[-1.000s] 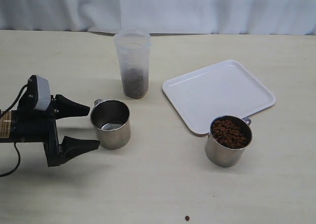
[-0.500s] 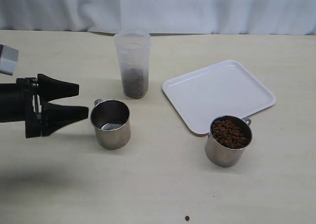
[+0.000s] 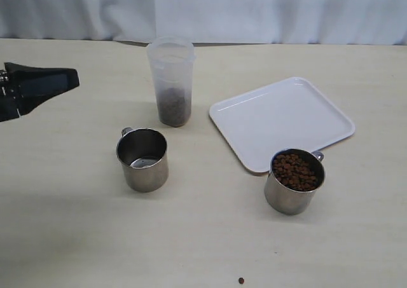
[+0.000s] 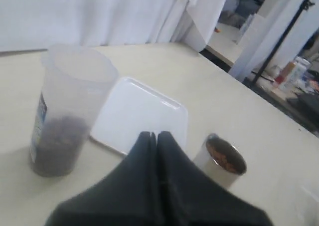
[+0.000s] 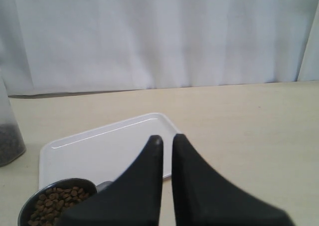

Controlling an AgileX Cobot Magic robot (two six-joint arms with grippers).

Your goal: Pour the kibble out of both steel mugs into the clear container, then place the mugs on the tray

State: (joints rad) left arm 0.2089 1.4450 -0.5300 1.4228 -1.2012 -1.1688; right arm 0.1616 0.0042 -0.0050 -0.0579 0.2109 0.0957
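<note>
Both the left gripper (image 3: 73,78) and right gripper (image 5: 167,138) are closed, empty; the right should open, squarely grasp the full mug (image 3: 294,181) toward the tabletop's near edge beside the tray (image 3: 318,119), then tip slowly over the container (image 3: 170,81).

Table (image 3: 63,237) holds container (image 3: 172,78), tray (image 3: 280,119), empty mug (image 3: 143,168), full mug (image 3: 289,200).

Left arm (image 3: 25,89) is cropped.
</note>
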